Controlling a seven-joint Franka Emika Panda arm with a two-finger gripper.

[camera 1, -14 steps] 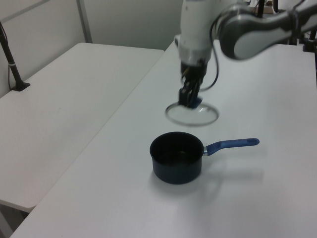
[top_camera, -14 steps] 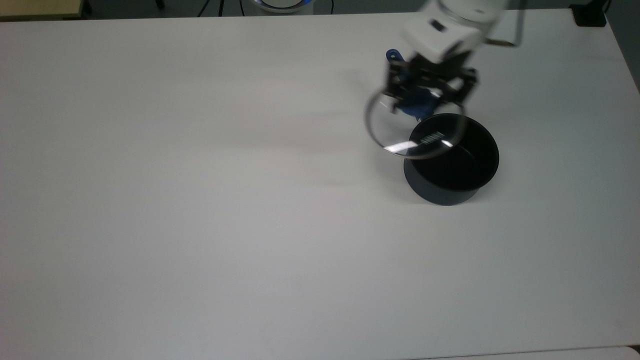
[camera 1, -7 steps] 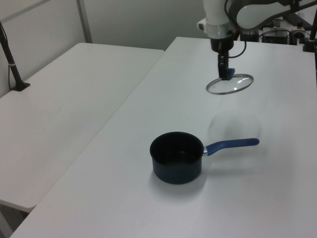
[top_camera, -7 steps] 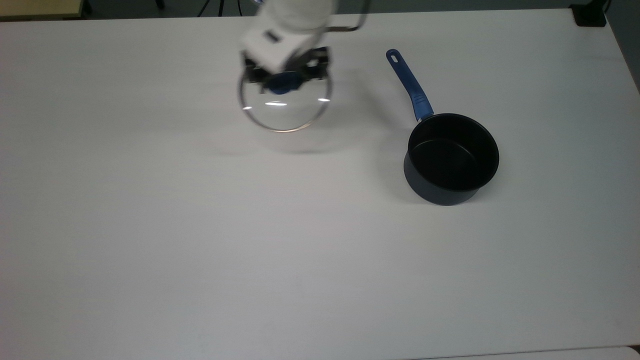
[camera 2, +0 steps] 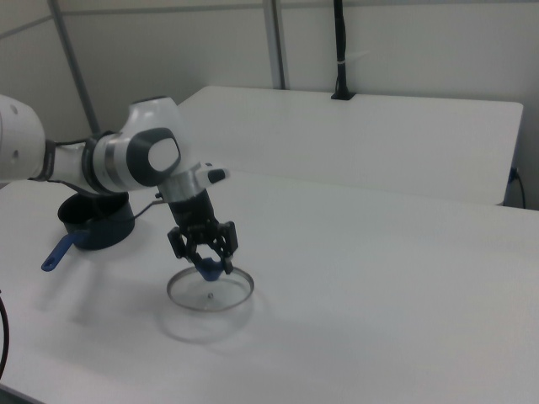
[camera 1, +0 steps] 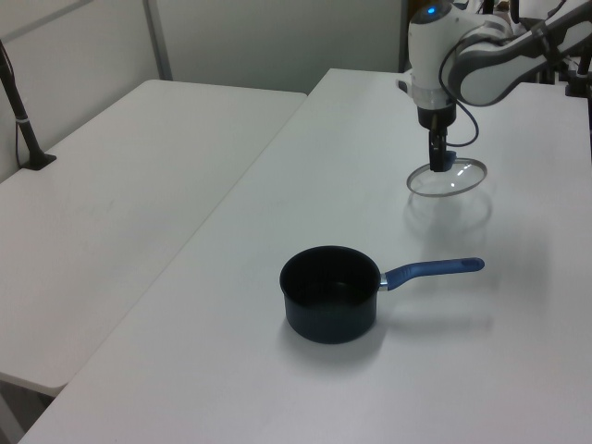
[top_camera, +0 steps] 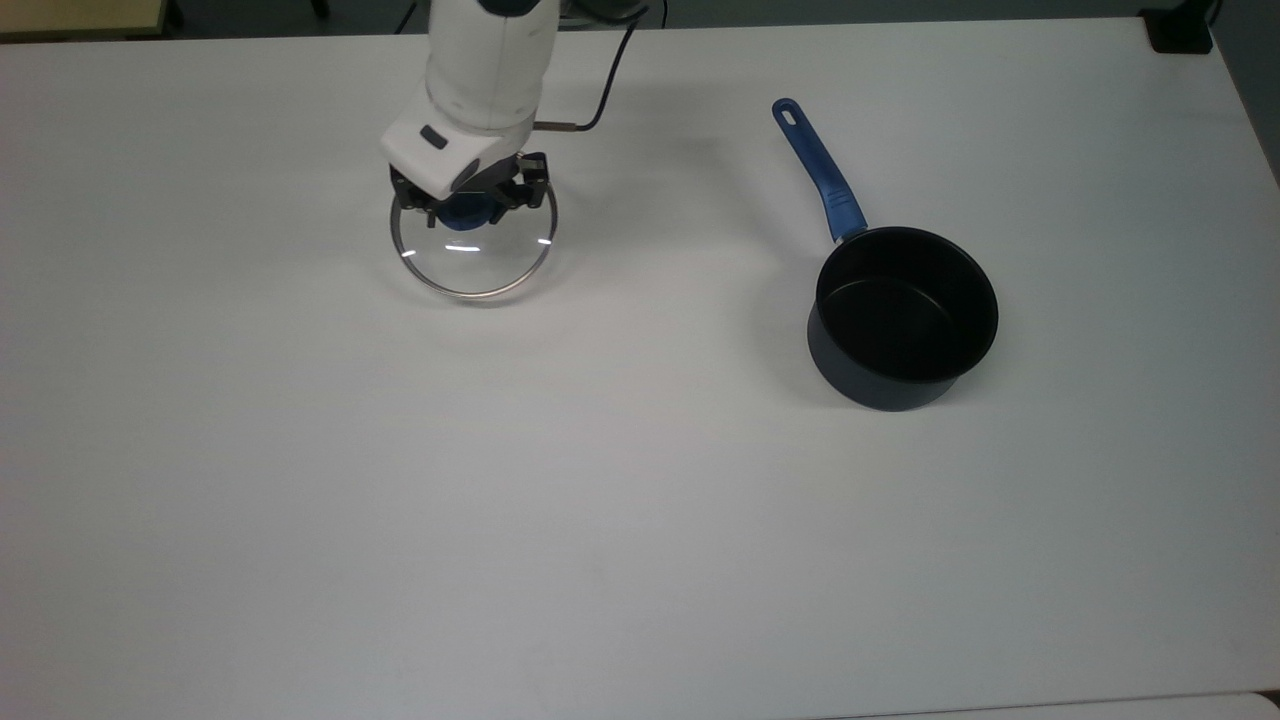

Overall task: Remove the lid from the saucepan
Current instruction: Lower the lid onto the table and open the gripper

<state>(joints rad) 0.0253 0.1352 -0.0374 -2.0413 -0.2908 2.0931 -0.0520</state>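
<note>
Glass lid (top_camera: 472, 255) clamped by end effector (top_camera: 468, 210) w/ saucepan (top_camera: 903, 318) well apart.

White table (top_camera: 300, 500): plain matte top. Saucepan (top_camera: 905, 320) stands on it toward top view's right edge, handle pointing to far edge.

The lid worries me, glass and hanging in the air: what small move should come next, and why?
Probably lower it straight down. The gripper holds the lid by its blue knob above bare table, with a shadow underneath, well away from the open saucepan.
</note>
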